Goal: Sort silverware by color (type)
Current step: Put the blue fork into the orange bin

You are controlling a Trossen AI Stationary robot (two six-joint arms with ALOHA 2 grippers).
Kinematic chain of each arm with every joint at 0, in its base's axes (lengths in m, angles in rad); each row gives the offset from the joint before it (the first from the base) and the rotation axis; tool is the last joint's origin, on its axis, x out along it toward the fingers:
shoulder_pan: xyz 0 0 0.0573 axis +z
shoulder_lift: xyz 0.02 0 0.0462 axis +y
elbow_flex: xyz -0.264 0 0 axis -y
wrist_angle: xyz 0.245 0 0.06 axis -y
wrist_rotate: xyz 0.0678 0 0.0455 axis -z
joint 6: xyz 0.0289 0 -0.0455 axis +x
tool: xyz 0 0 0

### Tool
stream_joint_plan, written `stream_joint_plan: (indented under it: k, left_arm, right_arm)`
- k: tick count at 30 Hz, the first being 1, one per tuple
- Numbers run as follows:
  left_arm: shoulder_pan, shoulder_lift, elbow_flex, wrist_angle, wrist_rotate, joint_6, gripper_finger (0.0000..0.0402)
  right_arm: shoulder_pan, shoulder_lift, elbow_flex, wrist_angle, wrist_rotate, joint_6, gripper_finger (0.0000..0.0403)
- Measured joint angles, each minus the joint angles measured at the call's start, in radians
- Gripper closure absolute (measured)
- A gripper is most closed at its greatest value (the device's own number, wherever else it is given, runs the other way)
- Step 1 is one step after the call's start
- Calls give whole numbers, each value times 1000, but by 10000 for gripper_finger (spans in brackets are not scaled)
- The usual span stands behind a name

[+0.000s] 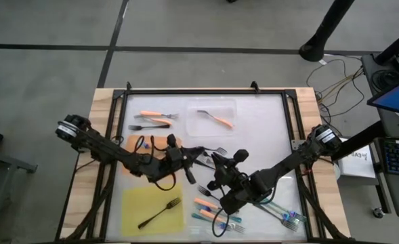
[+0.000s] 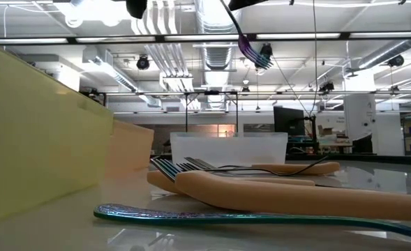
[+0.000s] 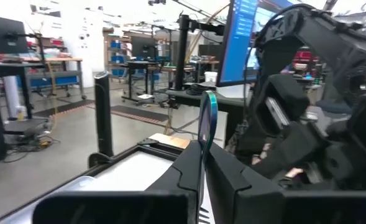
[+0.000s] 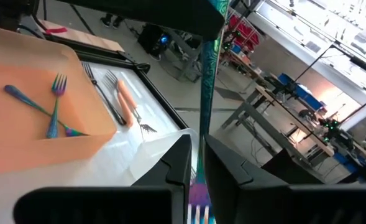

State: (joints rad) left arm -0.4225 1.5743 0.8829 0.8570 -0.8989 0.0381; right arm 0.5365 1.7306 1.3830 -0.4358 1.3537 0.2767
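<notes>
A teal, iridescent fork (image 4: 206,93) hangs in the air above the middle of the table, between my two grippers. My left gripper (image 3: 204,155) is shut on its handle. My right gripper (image 4: 198,158) faces it and is closed around the fork near the tines. In the low view the fork (image 2: 250,45) slants high above the table with its purple tines lowest. Two teal forks (image 4: 52,112) lie crossed in the orange bin (image 1: 137,144). A black fork (image 1: 160,212) lies in the yellow bin (image 1: 152,207). My left gripper pinches the fork's handle (image 3: 205,134) between its two fingers, coming about level from the table's left and lying across the handle. The handle's rounded end sticks out past the fingers. The fork is clear of the table. My right gripper has the fork's neck (image 4: 200,177) between its two fingers, just beyond the tines (image 4: 198,202). It comes about level from the table's right, and its fingers lie across the fork. The handle runs away from it into my left gripper.
A clear tray (image 1: 234,108) at the back holds an orange fork (image 1: 218,120). Two orange-handled forks (image 1: 152,115) and a black one lie at the back left. More orange and teal forks (image 1: 206,203) lie near the front, and several teal ones (image 1: 287,217) at the front right.
</notes>
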Motion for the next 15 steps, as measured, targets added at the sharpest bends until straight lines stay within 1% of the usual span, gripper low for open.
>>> stream_joint_plan:
  k: [4,6,10,15]
  left_arm:
    - [0,-19,-1,-15,-41,38,401]
    - [0,-35,-1,-40,-77,51,401]
    - [-3,-68,-2,-128,-180,60,401]
    - [-23,-120,-16,-249,-316,58,401]
  right_arm:
    - [0,-3,0,-1,-7,-22,355]
    - [0,-11,0,0,-42,-23,343]
    - [0,-23,1,-1,-96,-26,328]
    - [5,-38,1,-12,-103,-28,322]
